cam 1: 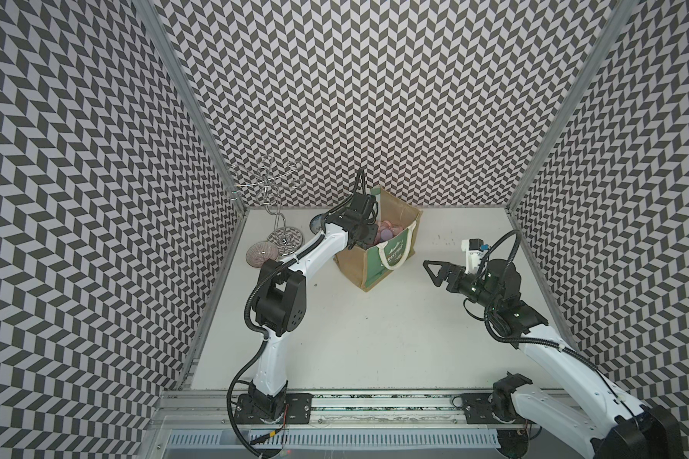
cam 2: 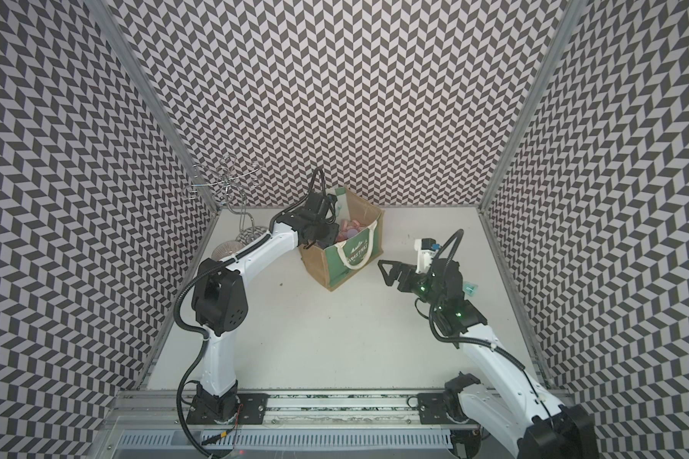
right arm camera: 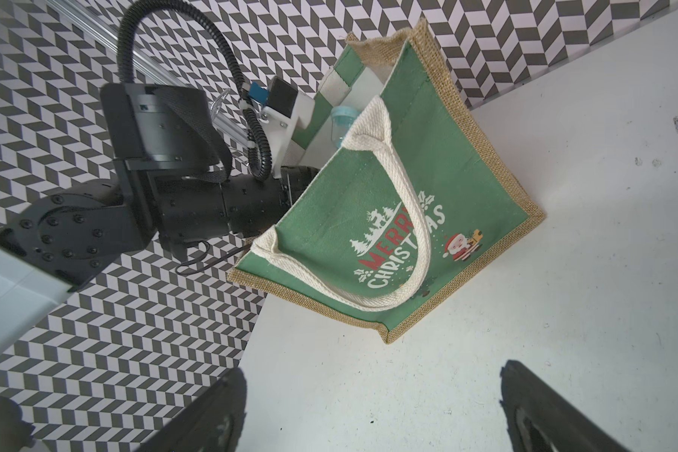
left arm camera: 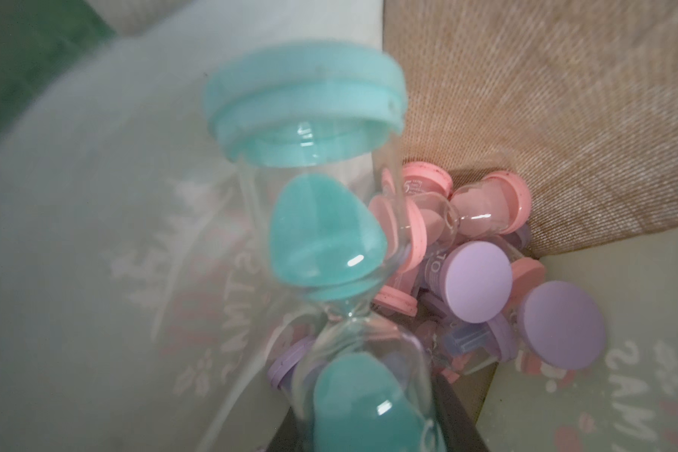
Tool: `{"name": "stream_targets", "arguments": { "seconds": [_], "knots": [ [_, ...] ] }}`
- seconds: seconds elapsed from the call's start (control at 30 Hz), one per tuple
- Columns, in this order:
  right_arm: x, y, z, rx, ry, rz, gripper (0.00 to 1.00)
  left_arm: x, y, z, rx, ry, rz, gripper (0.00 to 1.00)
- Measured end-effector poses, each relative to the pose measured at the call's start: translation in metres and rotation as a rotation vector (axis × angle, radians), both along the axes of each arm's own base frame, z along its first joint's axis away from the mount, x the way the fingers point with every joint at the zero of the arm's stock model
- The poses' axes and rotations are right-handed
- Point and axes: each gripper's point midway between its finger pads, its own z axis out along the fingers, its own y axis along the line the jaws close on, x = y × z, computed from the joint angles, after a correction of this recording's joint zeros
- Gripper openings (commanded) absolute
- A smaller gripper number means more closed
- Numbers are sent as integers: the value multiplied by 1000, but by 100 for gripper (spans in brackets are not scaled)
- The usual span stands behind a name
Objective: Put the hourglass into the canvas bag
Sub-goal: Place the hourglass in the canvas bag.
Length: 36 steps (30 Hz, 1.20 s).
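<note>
Just inside the canvas bag (cam 1: 390,260), the left gripper (cam 1: 359,235) clamps the teal hourglass (left arm camera: 329,242); the right gripper (cam 1: 436,273) gapes apart nearby.

The left gripper (cam 1: 364,236) is clamped, arm stretched forward; the right gripper (cam 1: 437,273) gapes wide.

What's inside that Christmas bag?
A pile of pink and purple hourglasses, plus a teal hourglass held by the left gripper. The floor of the canvas bag under them is hidden.

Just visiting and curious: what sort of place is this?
Likely a robot testing booth, not a home: zigzag-patterned walls enclose a white table, and a metal rail at its edge carries the left arm and right arm.
</note>
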Motion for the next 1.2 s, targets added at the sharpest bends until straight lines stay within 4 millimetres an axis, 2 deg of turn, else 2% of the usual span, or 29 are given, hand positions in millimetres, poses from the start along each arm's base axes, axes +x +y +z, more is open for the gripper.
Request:
{"name": "stream_targets", "arguments": {
  "seconds": [0.13, 0.33, 0.57, 0.67, 0.77, 1.0, 1.07, 1.2],
  "knots": [
    [0, -1, 0, -1, 1, -4, 99, -2, 1, -9, 13, 22, -1, 45],
    [3, -4, -1, -9, 2, -27, 99, -2, 1, -9, 13, 23, -1, 51],
    [7, -12, -8, -33, 27, -76, 99, -3, 1, 5, -2, 2, -3, 59],
    [12, -19, -9, -49, 45, -121, 99, -6, 1, 24, -27, -27, -4, 62],
    [22, -32, -9, -78, 70, -199, 99, -15, 4, 53, -69, -72, -5, 67],
    [44, -84, -18, -138, 157, -452, 99, -53, 10, 125, -230, -200, -25, 75],
    [48, -101, -27, -155, 193, -523, 99, -68, 10, 136, -280, -222, -36, 75],
    [54, -140, -50, -182, 275, -675, 99, -98, 9, 148, -362, -258, -70, 86]
  ]
}}
